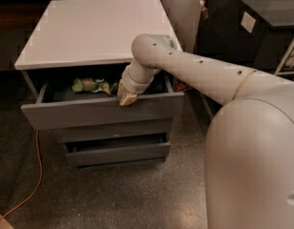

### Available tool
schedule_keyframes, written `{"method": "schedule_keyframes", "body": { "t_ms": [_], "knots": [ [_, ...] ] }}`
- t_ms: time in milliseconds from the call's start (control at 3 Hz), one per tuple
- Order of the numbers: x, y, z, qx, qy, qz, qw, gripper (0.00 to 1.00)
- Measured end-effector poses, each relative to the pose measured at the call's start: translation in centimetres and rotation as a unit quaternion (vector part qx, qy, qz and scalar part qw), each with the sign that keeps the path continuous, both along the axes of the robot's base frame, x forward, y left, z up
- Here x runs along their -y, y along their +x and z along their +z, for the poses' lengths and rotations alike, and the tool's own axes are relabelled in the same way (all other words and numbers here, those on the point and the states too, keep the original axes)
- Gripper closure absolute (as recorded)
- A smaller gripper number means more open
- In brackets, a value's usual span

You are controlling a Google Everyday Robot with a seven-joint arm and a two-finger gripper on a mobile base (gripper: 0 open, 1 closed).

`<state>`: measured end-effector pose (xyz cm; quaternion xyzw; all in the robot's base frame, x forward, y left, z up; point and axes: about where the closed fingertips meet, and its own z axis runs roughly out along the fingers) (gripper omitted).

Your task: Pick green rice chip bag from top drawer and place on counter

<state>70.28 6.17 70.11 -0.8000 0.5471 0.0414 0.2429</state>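
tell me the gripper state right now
Gripper: cannot be told; it hangs at the front edge of the top drawer, right of the green rice chip bag.

the speckled floor [137,194] carries the grey drawer cabinet [118,152], topped by the white counter [94,30], and an orange cable [39,161]; the gripper [128,99] sits at the top drawer [99,114] front rim.

Orange cable [40,161], black cabinet [223,37], speckled floor [137,199].
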Motion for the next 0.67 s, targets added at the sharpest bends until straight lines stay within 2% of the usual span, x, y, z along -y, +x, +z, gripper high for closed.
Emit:
{"method": "schedule_keyframes", "body": {
  "t_ms": [667],
  "knots": [
    [-0.31,-1.72,-0.23,-0.005,-0.004,0.002,1.0,1.0]
  ]
}}
